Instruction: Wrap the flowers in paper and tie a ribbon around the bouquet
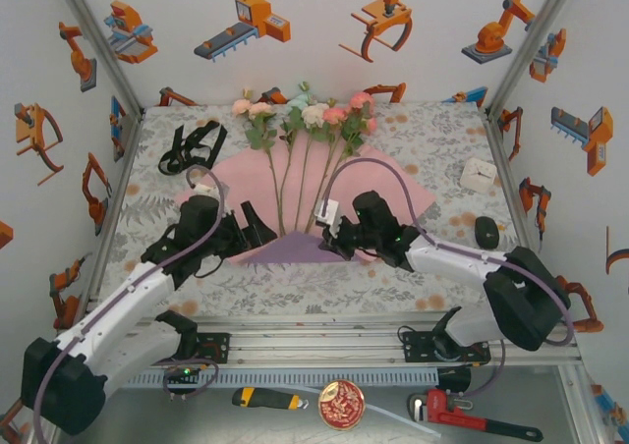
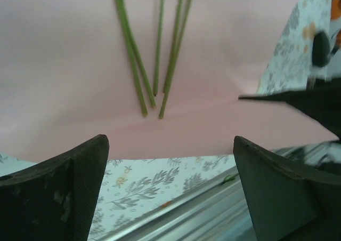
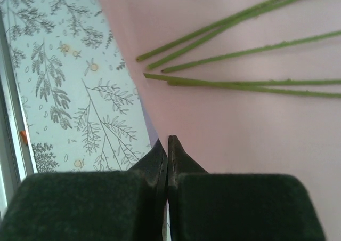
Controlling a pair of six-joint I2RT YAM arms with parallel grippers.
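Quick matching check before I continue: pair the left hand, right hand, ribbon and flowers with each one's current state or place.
1. left hand
2. right hand
3. ribbon
4. flowers

A. lying on the paper
B. open
C. on the tablecloth, far left, off the paper
D. shut on the paper's near edge

Pairs: 1-B; 2-D; 3-C; 4-A

The paper point(image 1: 246, 179) lies spread mid-tabletop point(image 1: 432, 139); the flowers point(image 1: 305, 120) lie on it, stems meeting toward its near edge, blooms past its far edge. The ribbon point(image 1: 192, 147) lies heaped by the paper's far-left corner. Right of the paper sit a small box point(image 1: 479, 175) and, nearer, a small rounded object point(image 1: 486, 232) (both apart from it). The left gripper point(image 1: 260, 228) is left of the stem ends, the right gripper point(image 1: 332, 240) right of them, jaws pinched on the paper's near edge
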